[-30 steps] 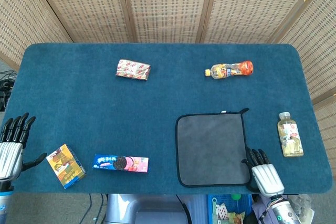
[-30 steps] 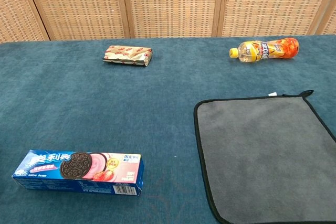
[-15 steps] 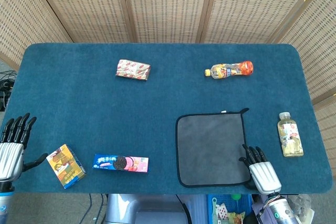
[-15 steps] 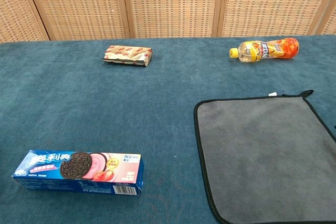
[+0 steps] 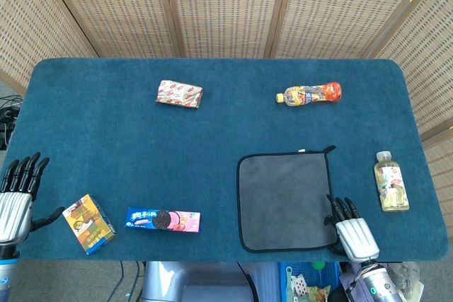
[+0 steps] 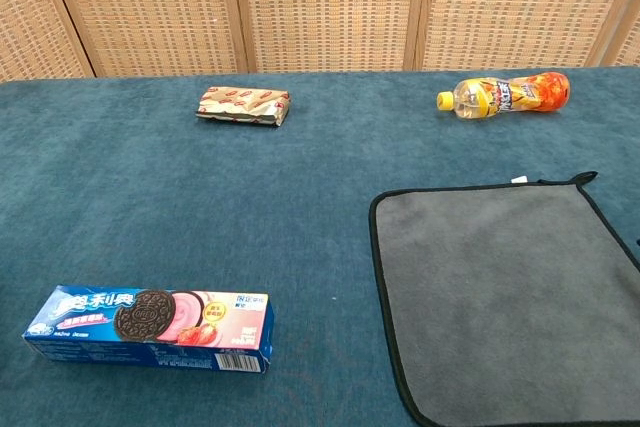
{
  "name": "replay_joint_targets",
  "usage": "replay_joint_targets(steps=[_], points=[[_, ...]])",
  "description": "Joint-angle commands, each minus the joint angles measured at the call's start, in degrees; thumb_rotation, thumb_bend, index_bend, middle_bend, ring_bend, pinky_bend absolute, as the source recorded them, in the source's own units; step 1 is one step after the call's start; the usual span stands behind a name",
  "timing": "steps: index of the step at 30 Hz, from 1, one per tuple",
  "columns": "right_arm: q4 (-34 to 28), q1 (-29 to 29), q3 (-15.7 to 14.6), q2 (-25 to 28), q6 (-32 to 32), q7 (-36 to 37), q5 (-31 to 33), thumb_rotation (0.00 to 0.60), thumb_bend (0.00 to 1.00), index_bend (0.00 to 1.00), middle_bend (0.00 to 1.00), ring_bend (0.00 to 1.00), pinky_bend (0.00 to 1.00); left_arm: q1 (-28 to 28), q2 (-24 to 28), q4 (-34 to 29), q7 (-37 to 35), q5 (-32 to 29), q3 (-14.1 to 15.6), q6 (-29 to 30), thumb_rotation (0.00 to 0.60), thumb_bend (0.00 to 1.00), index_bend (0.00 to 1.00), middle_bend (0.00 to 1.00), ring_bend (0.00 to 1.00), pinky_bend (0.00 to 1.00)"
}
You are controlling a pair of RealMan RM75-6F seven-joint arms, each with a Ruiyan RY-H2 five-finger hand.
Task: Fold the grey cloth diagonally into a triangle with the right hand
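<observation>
The grey cloth (image 5: 285, 201) with black trim lies flat and unfolded on the blue table, near the front right; the chest view shows the cloth (image 6: 510, 292) at lower right. My right hand (image 5: 352, 231) sits at the cloth's near right corner, back up and fingers extended, fingertips (image 5: 340, 207) at the cloth's right edge, holding nothing. My left hand (image 5: 18, 199) hovers at the table's left front edge with fingers spread and empty. Neither hand shows in the chest view.
A pale drink bottle (image 5: 390, 182) lies just right of the cloth. An orange bottle (image 5: 309, 94) and a snack packet (image 5: 180, 94) lie further back. An Oreo box (image 5: 163, 220) and a small carton (image 5: 88, 223) lie at the front left.
My right hand has shifted slightly left toward the cloth's near right corner, then stayed still. The cloth and the left hand have not moved.
</observation>
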Motion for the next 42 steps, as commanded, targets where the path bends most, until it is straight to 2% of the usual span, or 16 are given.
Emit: replay_joint_targets(steps=[1, 11, 18, 25, 42], points=[[0.4, -0.1, 0.1, -0.4, 0.4, -0.1, -0.1, 0.6, 0.19, 0.47, 0.03, 0.0, 0.0, 0.0, 0.0, 0.0, 0.0, 0.1, 0.0, 0.1, 0.6, 0.15, 0.0, 0.0, 0.0, 0.0], [1.7, -0.2, 0.4, -1.3, 1.9, 0.9, -0.8, 0.6, 0.19, 0.59, 0.14, 0.0, 0.0, 0.0, 0.1, 0.0, -0.3, 0.0, 0.0, 0.0, 0.6, 0.15, 0.0, 0.0, 0.0, 0.0], [2.2, -0.1, 0.2, -1.5, 1.8, 1.2, -0.7, 0.6, 0.22, 0.59, 0.13, 0.0, 0.0, 0.0, 0.1, -0.1, -0.5, 0.0, 0.0, 0.0, 0.6, 0.15, 0.0, 0.0, 0.0, 0.0], [2.5, 0.0, 0.2, -1.7, 1.7, 1.8, -0.7, 0.6, 0.43, 0.59, 0.12, 0.0, 0.0, 0.0, 0.2, -0.2, -0.7, 0.3, 0.1, 0.2, 0.6, 0.15, 0.0, 0.0, 0.0, 0.0], [1.8, 0.2, 0.1, -1.2, 1.3, 1.8, -0.4, 0.6, 0.45, 0.59, 0.09, 0.0, 0.0, -0.1, 0.5, -0.8, -0.5, 0.4, 0.0, 0.1, 0.6, 0.15, 0.0, 0.0, 0.0, 0.0]])
